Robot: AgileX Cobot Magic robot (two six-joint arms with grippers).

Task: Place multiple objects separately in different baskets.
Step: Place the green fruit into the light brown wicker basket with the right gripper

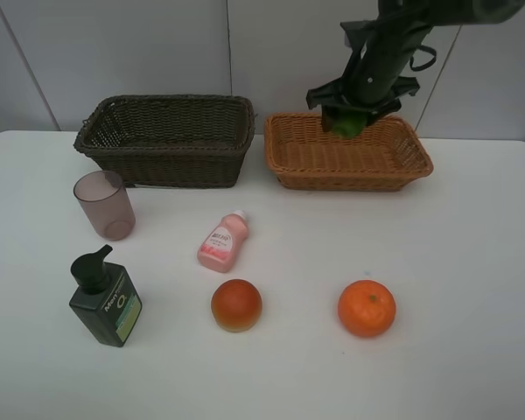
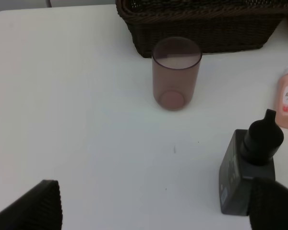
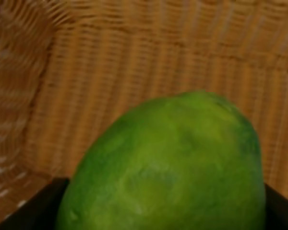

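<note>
White table [image 1: 472, 262], lime [image 3: 168, 163] over orange-brown basket [image 1: 284, 162]
Right gripper [image 1: 350, 121] grips the lime (dark fingers [image 3: 19, 206] at both sides); left gripper [image 2: 158, 206] hangs released near the pump bottle [image 2: 233, 182].

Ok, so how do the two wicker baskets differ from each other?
The dark brown basket is deeper, with taller walls; the light orange-brown basket is shallower and flares outward. In the high view the dark brown basket sits on the left, the light one on the right. The right gripper holds the green lime over the light basket; nothing hovers over the dark one. Both are rectangular woven wicker, standing side by side.
</note>
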